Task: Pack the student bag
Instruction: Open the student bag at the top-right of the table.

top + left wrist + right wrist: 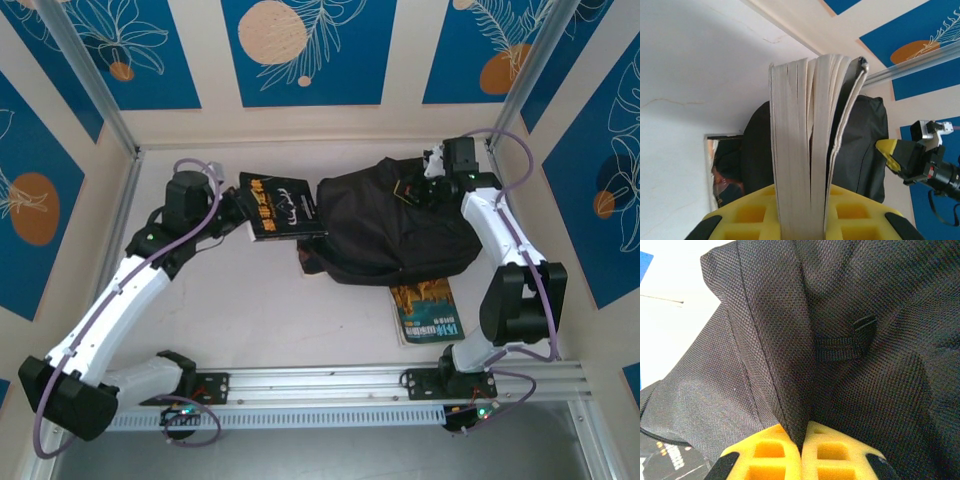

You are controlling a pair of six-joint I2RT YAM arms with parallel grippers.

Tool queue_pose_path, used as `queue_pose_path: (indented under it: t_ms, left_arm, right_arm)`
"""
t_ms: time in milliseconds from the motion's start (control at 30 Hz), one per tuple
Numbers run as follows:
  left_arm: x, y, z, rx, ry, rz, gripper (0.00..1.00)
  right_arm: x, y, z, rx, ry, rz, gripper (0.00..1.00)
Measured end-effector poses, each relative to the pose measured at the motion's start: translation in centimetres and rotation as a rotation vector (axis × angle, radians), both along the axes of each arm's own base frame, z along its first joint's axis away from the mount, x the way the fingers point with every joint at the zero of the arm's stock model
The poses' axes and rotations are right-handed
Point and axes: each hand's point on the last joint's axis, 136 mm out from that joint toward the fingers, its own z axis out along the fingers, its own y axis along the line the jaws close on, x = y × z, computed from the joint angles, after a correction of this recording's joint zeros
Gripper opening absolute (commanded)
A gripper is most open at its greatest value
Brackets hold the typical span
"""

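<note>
Right jaws pinch coarse woven black fabric of the student bag (pixel 850 315).

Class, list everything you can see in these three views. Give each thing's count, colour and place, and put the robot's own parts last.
student bag: one, black, right half of the table, toward the back
held book: one, black cover with gold lettering, at the bag's left end
lying book: one, teal and orange, flat on the table at the bag's near edge
table: one, white
wall panels: several, blue with orange, around the table
left gripper: one, yellow, shut on the held book
right gripper: one, yellow, shut on bag fabric
</note>
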Motion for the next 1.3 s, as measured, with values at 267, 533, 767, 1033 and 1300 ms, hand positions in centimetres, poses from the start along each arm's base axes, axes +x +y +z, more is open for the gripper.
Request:
queue_pose_path:
  t_ms: [267,533,767,1033,1300]
  left_arm:
    - [1.0,-0.7,-1.4,0.039,0.015,-0.026,0.0]
    - [0.6,0.0,-1.7,0.108,0.004,-0.031,0.0]
    - [0.7,0.2,-2.1,0.134,0.004,-0.03,0.0]
    - [2.0,-1.2,-4.8,0.178,0.065,-0.065,0.0]
    - [1.3,0.1,-2.9,0.262,0.009,-0.062,0.0]
  right_arm:
    - [-0.3,0.1,0.9,0.042,-0.002,-0.007,0.0]
    - [-0.2,0.0,1.4,0.104,0.008,-0.019,0.0]
    - [-0.3,0.3,1.6,0.188,0.012,-0.012,0.0]
    - [-0.9,0.7,1.9,0.219,0.008,0.0,0.0]
    - [-1.4,0.7,2.4,0.219,0.004,0.0,0.0]
